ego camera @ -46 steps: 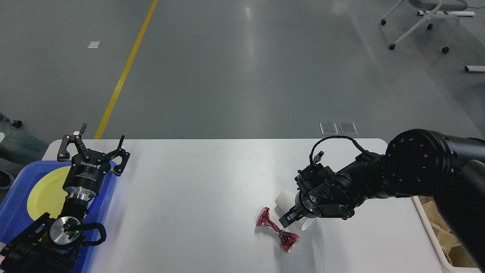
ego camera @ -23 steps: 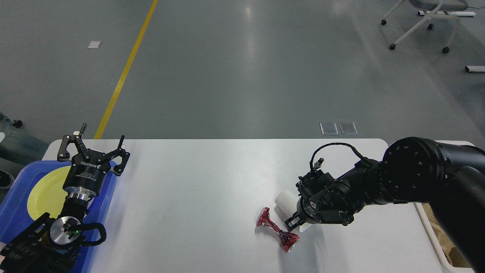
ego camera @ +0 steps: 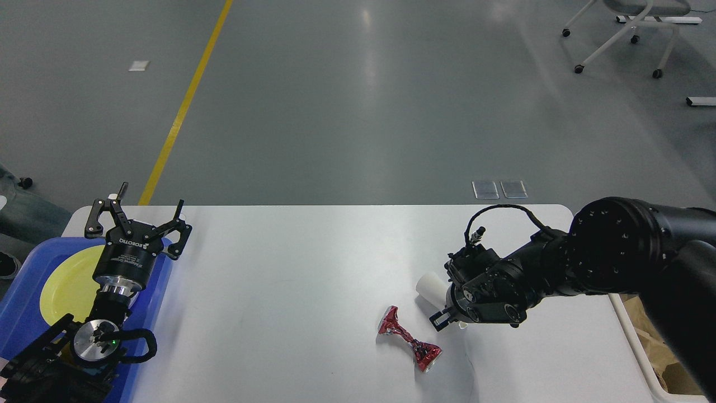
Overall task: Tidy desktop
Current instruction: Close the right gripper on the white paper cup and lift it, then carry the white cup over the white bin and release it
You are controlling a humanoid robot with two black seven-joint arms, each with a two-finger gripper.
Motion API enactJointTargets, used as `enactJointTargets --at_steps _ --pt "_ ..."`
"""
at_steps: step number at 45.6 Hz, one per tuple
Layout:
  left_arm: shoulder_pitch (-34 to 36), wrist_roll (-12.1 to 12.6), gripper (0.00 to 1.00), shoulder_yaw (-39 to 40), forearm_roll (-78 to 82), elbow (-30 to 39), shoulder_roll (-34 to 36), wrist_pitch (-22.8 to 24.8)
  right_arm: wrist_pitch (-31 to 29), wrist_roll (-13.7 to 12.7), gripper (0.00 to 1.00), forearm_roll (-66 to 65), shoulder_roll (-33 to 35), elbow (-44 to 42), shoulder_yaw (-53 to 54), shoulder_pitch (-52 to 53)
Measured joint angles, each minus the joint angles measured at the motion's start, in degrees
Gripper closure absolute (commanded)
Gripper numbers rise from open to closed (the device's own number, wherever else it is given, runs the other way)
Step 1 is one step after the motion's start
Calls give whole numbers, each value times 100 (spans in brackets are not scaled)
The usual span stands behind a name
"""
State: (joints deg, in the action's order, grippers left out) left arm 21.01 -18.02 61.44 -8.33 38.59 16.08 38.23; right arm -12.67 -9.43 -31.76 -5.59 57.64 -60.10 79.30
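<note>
The white desktop (ego camera: 291, 268) fills the lower view. A crushed red can (ego camera: 408, 337) lies on it right of centre. My right gripper (ego camera: 442, 303) is shut on a white paper cup (ego camera: 429, 285), which lies on its side just up and right of the can, apart from it. One dark fingertip (ego camera: 439, 320) shows below the cup; the other is hidden. My left gripper (ego camera: 137, 215) is open and empty at the table's left end, over the far edge of a blue tray (ego camera: 22, 291) that holds a yellow plate (ego camera: 67, 288).
A cream bin (ego camera: 643, 358) with brown paper in it stands off the table's right edge, under my right arm. Grey floor with a yellow line (ego camera: 184, 106) lies beyond the far edge. A wheeled chair (ego camera: 621, 33) stands far back right.
My right gripper has moved to the right and slightly back with the white cup in it, away from the red can. The left arm has not moved.
</note>
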Motion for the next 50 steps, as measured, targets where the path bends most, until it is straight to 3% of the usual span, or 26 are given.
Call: enactJointTargets --at_steps 18,28,41,50 --pt "0 0 4 0 -4 5 0 0 -332 87 100 1887 553 561 0 1274" --pt "0 0 4 0 -3 3 0 0 -1529 57 100 2599 1065 1260 -22 2743" --pt "0 0 4 0 -3 -1 0 0 -3604 43 100 3306 1613 1843 -451 4674" --pt "0 0 4 0 -4 -1 0 0 -4122 52 100 3639 1791 2447 -1141 6101"
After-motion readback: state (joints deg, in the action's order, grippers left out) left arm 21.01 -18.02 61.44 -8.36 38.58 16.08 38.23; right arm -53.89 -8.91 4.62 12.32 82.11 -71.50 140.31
